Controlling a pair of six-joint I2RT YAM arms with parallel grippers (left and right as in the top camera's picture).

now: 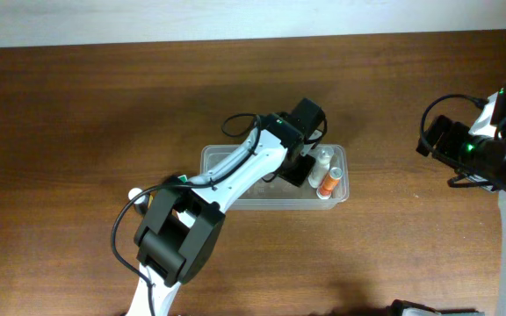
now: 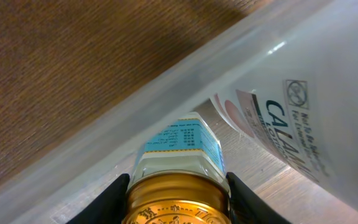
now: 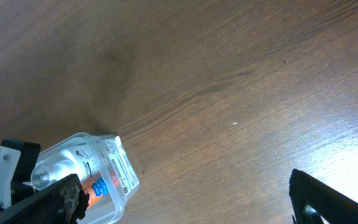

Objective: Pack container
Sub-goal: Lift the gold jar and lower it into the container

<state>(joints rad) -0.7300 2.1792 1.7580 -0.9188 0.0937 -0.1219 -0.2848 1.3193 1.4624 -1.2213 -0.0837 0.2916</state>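
Observation:
The clear plastic container sits mid-table. In it lie a white bottle and an orange bottle at its right end. My left gripper reaches into the container and is shut on a small glass bottle with a gold cap and a blue label; the fingers press both sides of the cap. A white Calamine bottle lies beside it against the container wall. My right gripper is open and empty over bare table, right of the container.
Brown wooden table all round. The right arm stands at the far right edge. The left arm's base is near the front.

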